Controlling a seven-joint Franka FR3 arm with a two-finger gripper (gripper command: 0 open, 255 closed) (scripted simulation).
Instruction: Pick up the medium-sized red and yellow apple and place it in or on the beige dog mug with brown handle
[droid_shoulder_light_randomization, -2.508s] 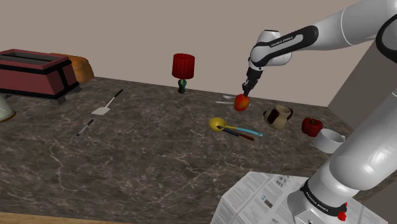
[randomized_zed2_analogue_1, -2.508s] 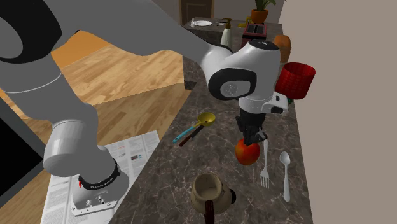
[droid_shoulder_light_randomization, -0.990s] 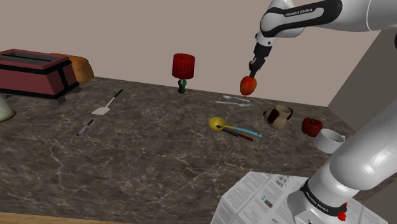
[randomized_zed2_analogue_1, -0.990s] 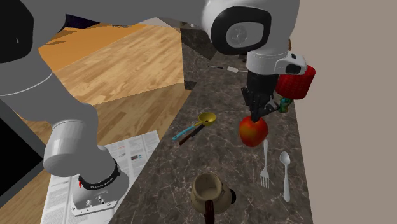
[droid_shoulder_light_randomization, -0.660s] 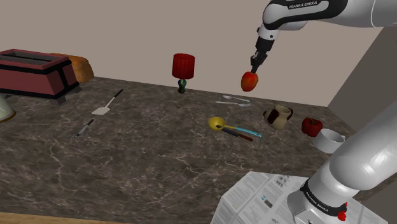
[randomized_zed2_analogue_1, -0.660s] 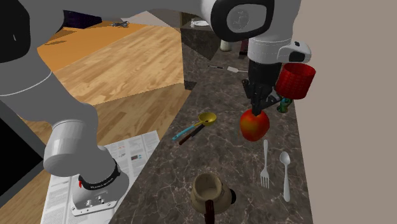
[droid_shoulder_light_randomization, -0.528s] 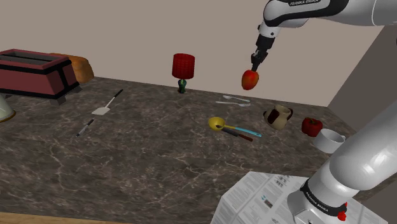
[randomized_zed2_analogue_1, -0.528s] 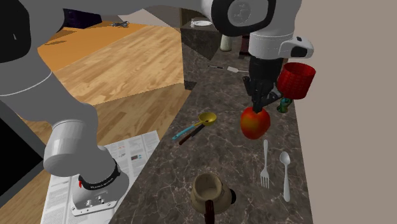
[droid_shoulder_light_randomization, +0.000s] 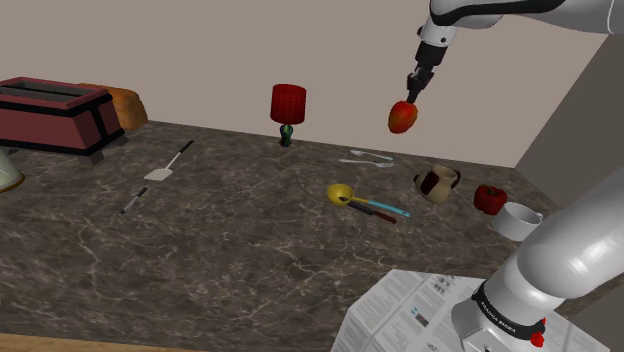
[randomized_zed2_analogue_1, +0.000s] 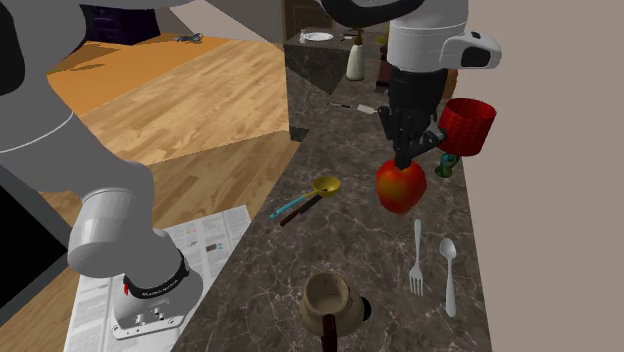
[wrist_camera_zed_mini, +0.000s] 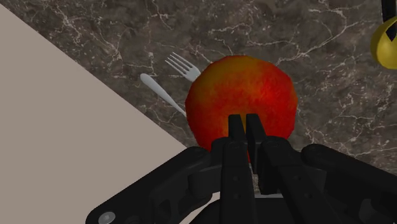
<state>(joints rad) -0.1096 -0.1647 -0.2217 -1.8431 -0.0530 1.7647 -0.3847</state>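
Half done, seemingly: holding apple (droid_shoulder_light_randomization: 402, 117) aloft in gripper (droid_shoulder_light_randomization: 413, 88), jaws clamped narrowly on its top, high over fork (randomized_zed2_analogue_1: 416, 265) at counter's (droid_shoulder_light_randomization: 250, 230) wall edge, well apart from dog mug (droid_shoulder_light_randomization: 436, 184); likely firm, smooth, weighty, safer gripped mid-body.

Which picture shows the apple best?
The wrist view: the red and yellow apple looms close, clasped at its top by the gripper. The shoulder view shows it small, high above the counter; the second exterior view shows it in the air near the fork.
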